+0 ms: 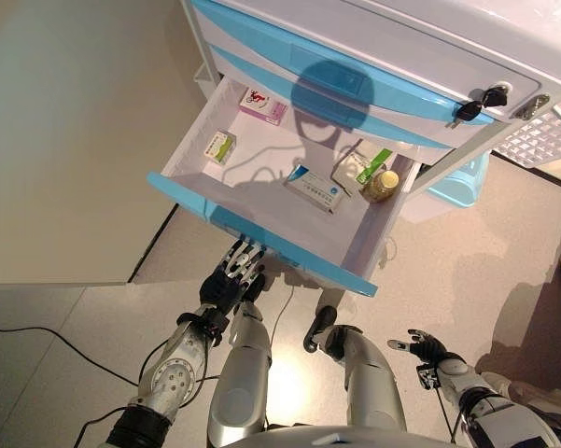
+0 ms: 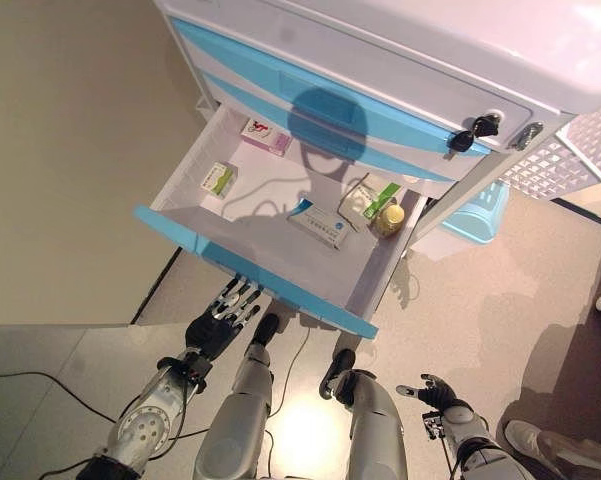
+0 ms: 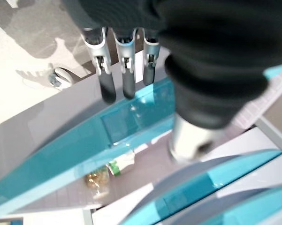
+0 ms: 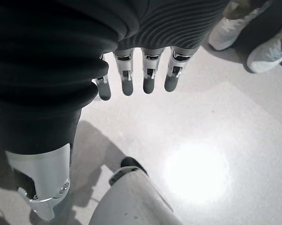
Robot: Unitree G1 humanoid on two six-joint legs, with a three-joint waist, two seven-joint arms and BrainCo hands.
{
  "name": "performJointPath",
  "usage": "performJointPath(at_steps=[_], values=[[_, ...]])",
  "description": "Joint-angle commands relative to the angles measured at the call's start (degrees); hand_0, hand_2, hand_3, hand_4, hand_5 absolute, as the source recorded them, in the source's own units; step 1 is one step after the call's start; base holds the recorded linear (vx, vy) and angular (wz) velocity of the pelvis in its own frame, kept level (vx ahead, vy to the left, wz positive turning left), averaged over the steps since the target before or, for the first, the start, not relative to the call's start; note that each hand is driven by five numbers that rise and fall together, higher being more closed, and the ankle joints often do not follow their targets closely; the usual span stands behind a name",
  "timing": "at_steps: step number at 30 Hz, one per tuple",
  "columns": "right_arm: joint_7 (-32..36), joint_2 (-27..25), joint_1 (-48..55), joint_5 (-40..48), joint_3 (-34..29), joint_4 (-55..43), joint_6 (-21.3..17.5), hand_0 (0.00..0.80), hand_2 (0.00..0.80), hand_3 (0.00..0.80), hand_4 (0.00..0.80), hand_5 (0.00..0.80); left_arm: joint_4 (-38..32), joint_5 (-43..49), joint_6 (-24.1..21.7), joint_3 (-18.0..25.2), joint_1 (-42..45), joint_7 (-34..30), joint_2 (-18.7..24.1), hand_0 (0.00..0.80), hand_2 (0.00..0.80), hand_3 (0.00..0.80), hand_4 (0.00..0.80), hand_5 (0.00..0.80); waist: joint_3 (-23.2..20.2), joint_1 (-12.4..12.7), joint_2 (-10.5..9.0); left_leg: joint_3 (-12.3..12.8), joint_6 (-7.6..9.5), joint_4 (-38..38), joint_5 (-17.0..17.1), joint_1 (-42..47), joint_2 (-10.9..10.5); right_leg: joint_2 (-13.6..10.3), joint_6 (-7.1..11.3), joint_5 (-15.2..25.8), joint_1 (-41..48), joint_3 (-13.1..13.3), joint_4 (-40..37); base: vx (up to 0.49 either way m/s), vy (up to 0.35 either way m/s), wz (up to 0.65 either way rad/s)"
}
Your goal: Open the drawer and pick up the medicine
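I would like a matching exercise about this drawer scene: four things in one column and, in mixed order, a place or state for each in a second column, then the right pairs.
Things:
1. pink box
2. yellow bottle
3. left hand
4. right hand

Places or states:
A. low over the floor at the robot's right, fingers straight, holding nothing
B. at the drawer's blue front, fingers straight
C. at the back of the open drawer, near the cabinet
D. in the drawer's right corner, beside a green-and-white box

Pairs: 1-C, 2-D, 3-B, 4-A
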Motion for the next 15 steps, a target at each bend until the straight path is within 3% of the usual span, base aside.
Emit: performJointPath(at_steps=[1,15], values=[[-0.32,-1.78,2.76,-1.1,1.51,-0.52,0.48,0.0,0.0,0.0,0.0,0.0,-11.52,-1.79,-3.64,5.1,-0.57,-4.04,0.86,0.0,0.0,0.0,0.0,0.0,-3.2,-0.64,-0.74,0.52,2.86,-1.44,4.77,-3.37,-5.73,1.61,5.83,6.61,2.25,0.95,-8.16,0.01,0.001,0.1],[-0.5,-2.01,2.63,-1.24,1.26,-0.67,0.85,0.0,0.0,0.0,0.0,0.0,-8.29,-1.53,-3.07,5.47,0.77,-3.15,0.12,0.0,0.0,0.0,0.0,0.0,-3.47,0.07,-0.68,-0.07,3.16,-1.37,4.78,-3.78,-6.5,1.13,5.9,6.09,2.25,0.5,-7.21,0.007,0.0,0.02]])
